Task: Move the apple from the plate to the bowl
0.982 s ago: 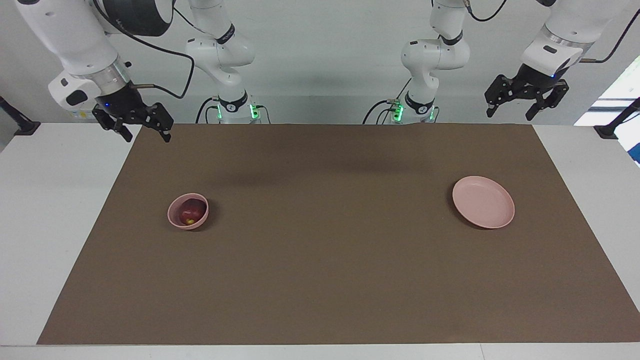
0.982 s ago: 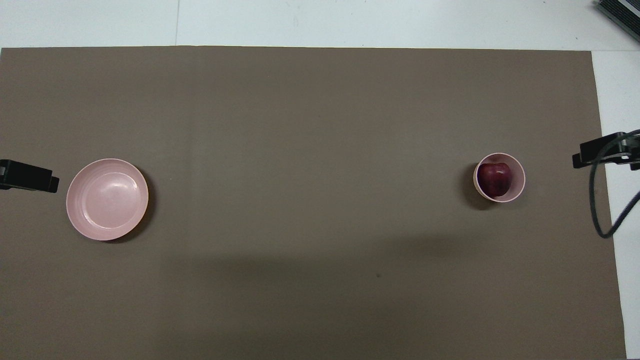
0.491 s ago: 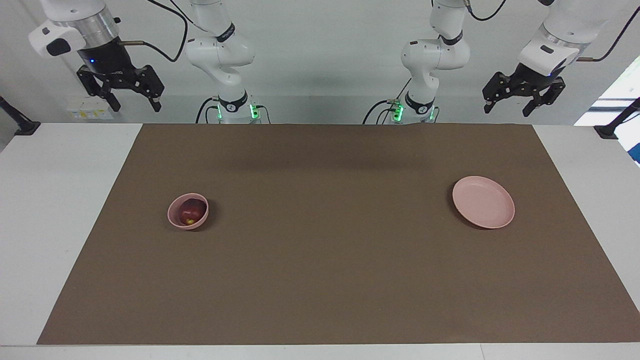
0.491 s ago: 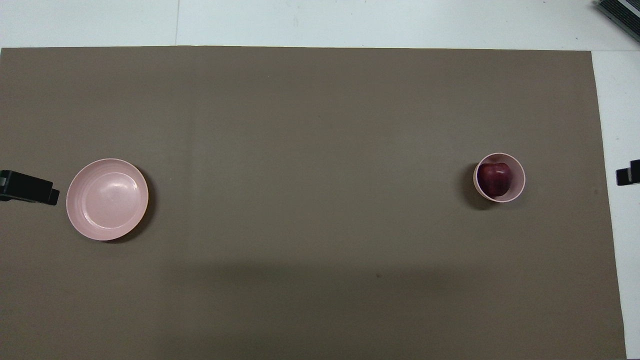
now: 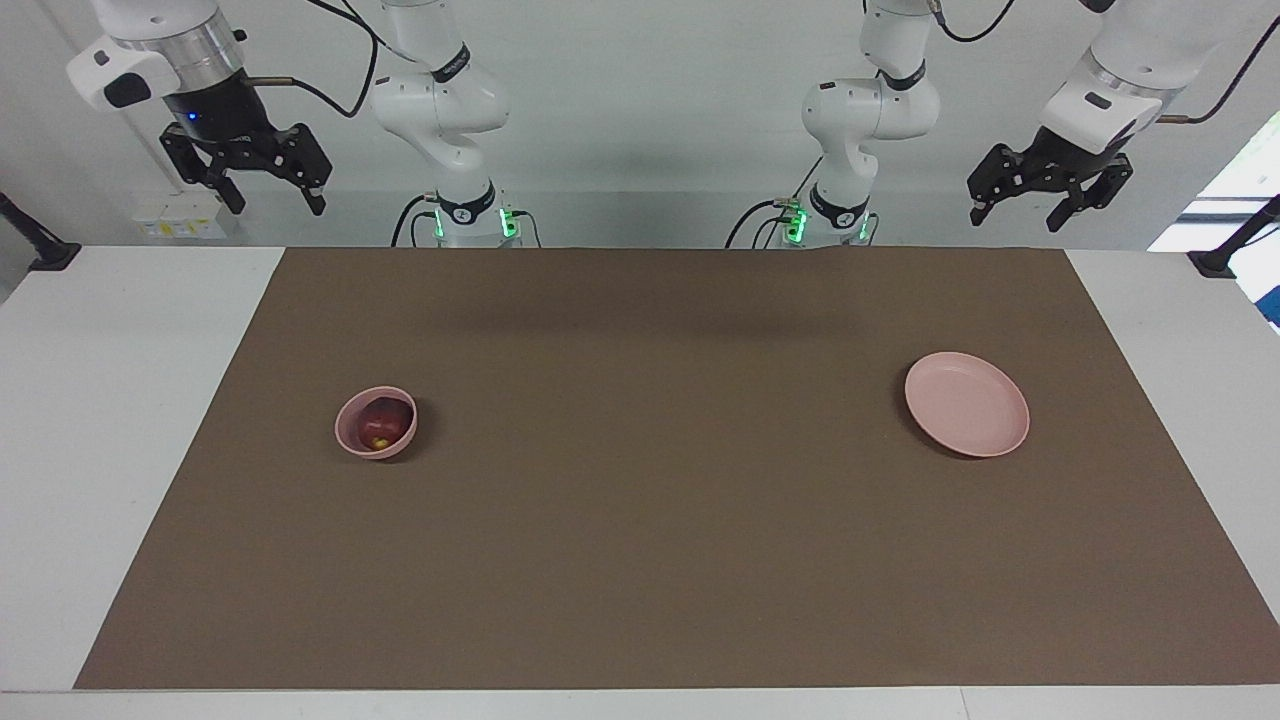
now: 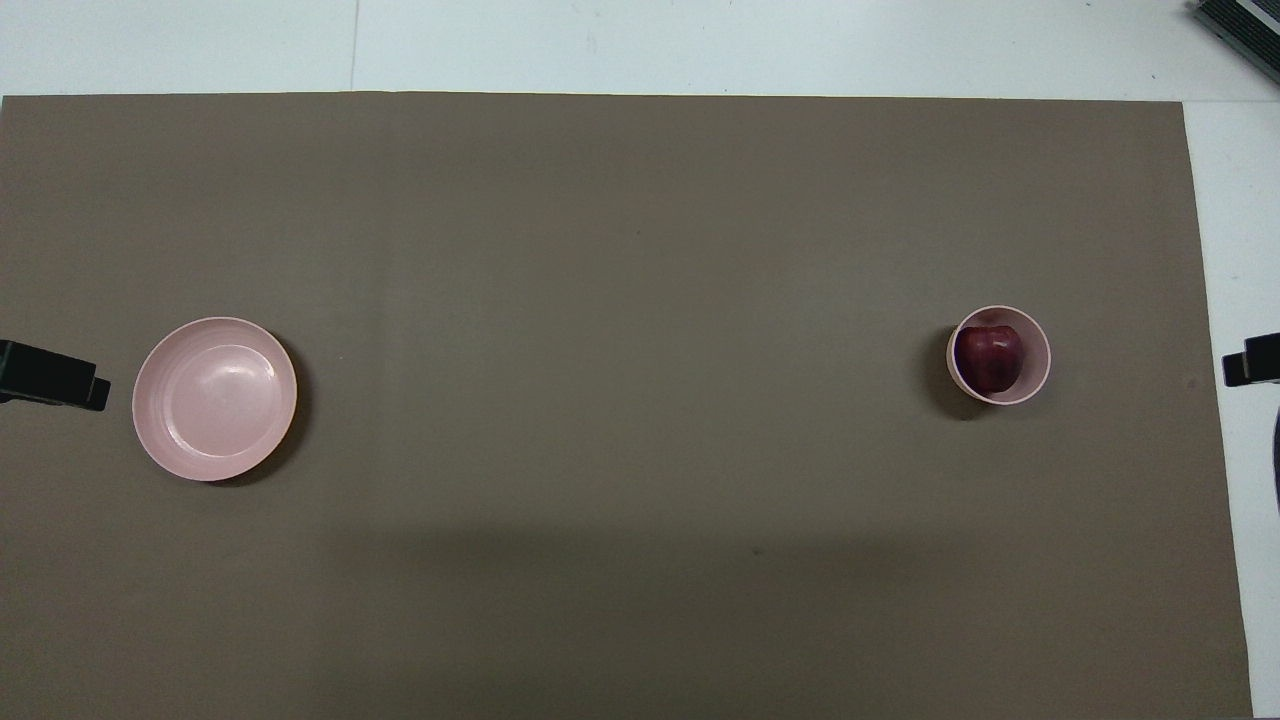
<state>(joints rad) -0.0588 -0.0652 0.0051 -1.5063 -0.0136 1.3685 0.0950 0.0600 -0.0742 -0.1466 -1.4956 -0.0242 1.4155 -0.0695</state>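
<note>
The dark red apple (image 5: 384, 424) (image 6: 990, 359) lies inside the small pink bowl (image 5: 352, 440) (image 6: 1039, 354) toward the right arm's end of the brown mat. The flat pink plate (image 5: 966, 403) (image 6: 214, 398) sits bare toward the left arm's end. My right gripper (image 5: 272, 198) hangs open and holds nothing, high up over the white table's edge at its own end. My left gripper (image 5: 1018, 208) also hangs open and holds nothing, raised at the other end. In the overhead view only a black tip of each gripper shows at the side edges.
A brown mat (image 5: 660, 470) covers most of the white table (image 5: 110, 400). The two arm bases (image 5: 470, 215) stand at the robots' edge. A dark object (image 6: 1240, 25) lies at the table's corner in the overhead view.
My right gripper has risen a little, from already high above the table. The left gripper shifted only slightly. Apple, bowl and plate stayed put.
</note>
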